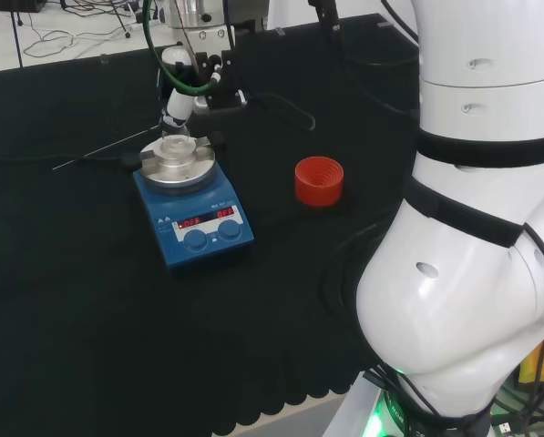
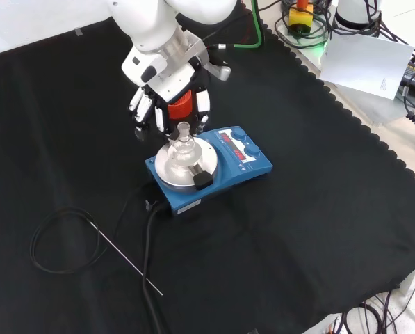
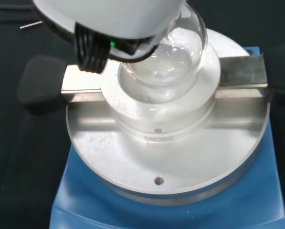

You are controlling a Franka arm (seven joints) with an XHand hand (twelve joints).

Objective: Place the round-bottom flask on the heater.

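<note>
Black cloth [image 2: 318, 229] over bench — scalloped edge; pale floor [image 1: 62, 36], cables [image 1: 98, 14] beyond.

White glossy arm [image 1: 472, 273] with black bands; black-and-white hand [image 2: 167, 104].

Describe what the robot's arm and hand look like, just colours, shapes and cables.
The arm is glossy white with rounded, bulbous links and black bands at the joints. A green cable loops down toward the wrist. The hand has white fingers with black parts between them, on a white wrist housing.
</note>
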